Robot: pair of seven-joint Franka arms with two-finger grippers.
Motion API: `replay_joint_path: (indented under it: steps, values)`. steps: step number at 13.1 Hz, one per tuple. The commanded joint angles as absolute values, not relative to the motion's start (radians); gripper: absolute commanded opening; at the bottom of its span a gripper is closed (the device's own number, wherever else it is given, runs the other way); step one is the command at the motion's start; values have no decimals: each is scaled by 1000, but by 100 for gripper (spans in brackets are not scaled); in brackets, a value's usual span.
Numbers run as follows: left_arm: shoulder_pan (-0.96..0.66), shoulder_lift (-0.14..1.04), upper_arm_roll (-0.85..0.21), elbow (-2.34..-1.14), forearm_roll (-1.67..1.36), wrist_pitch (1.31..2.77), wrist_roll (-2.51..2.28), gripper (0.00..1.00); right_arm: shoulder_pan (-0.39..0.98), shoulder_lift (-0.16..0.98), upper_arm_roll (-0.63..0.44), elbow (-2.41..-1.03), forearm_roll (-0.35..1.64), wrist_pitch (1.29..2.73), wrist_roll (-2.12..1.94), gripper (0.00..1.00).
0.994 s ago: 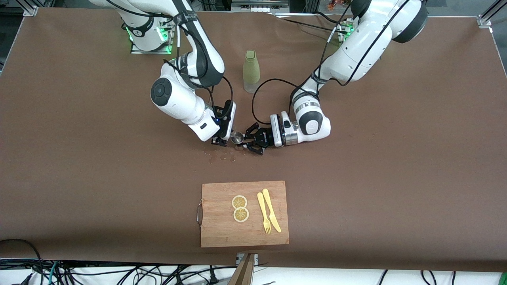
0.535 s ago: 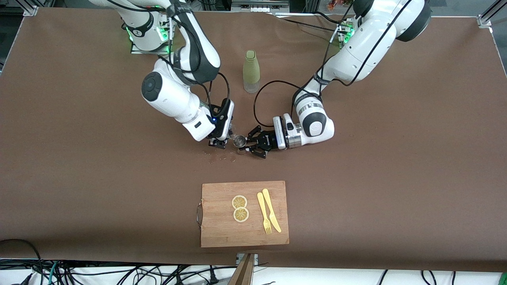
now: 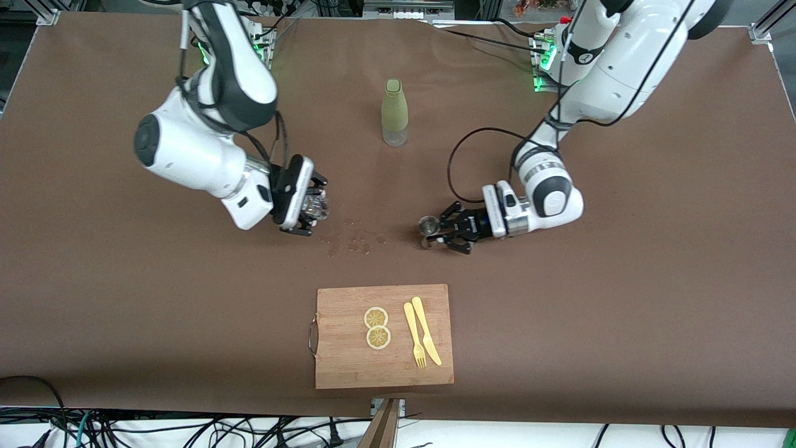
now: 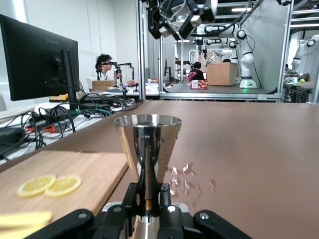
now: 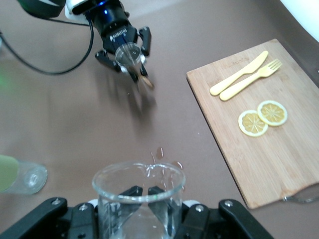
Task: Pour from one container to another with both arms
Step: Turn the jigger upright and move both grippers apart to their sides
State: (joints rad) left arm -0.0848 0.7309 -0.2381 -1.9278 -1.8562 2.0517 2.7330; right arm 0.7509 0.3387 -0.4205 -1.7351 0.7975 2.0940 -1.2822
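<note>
While clamped on a steel jigger (image 3: 428, 224) at frame centre, left gripper (image 3: 449, 231) hangs over bare table (image 3: 622, 280); right gripper (image 3: 309, 210), mid-left, pinched shut on a glass beaker (image 3: 316, 206). Between them, spilled droplets (image 3: 354, 242); above, a green bottle (image 3: 394, 112); lower centre, a board (image 3: 348, 361) with lemon slices (image 3: 377, 327), fork (image 3: 414, 335), knife (image 3: 426, 330).

A robotics laboratory: two white Franka arms (image 3: 205, 155) work at a brown-covered table (image 3: 622, 311) framed in aluminium struts. The left wrist view shows more robot arms (image 4: 239, 42) at neighbouring benches, a computer monitor (image 4: 40, 59), tangled cables (image 4: 45, 124) and seated staff (image 4: 104, 67).
</note>
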Motion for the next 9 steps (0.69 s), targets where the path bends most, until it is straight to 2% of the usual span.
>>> replay_joint_path:
  steps: [1, 5, 9]
  values:
    - [29, 680, -220, -2023, -1726, 1930, 2836, 0, 669, 313, -368, -1740, 807, 2051, -1327, 12]
    - [70, 683, -28, -2014, -1499, 1717, 2819, 0, 473, 330, -221, -1691, 816, 1997, -1390, 12]
    - [124, 686, 121, -1991, -1321, 1539, 2815, 0, 364, 432, -198, -1580, 847, 1872, -1531, 12]
